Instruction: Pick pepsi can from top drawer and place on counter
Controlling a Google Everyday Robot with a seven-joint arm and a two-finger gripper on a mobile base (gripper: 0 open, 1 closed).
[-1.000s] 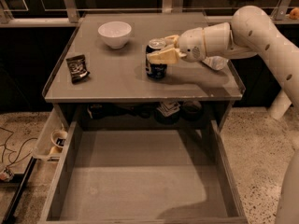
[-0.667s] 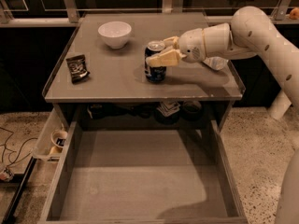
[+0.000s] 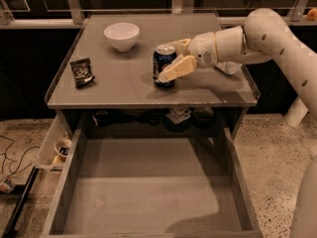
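The pepsi can (image 3: 161, 63), dark blue with a silver top, stands upright on the grey counter (image 3: 124, 81), right of the middle. My gripper (image 3: 168, 59) reaches in from the right and straddles the can. Its near finger (image 3: 178, 67) lies against the can's right front, and its far finger (image 3: 181, 42) is behind the can. The jaws look spread much wider than the can. The top drawer (image 3: 64, 182) is pulled out below the counter. Its grey floor is bare.
A white bowl (image 3: 121, 35) stands at the counter's back left. A black snack packet (image 3: 81, 72) lies at its left. A pale side bin with a cup (image 3: 58, 148) hangs left of the drawer. Dark items (image 3: 178, 115) sit on the shelf under the counter.
The can stays upright in the same spot on the counter. The near finger has moved slightly toward the camera, away from the can's top.
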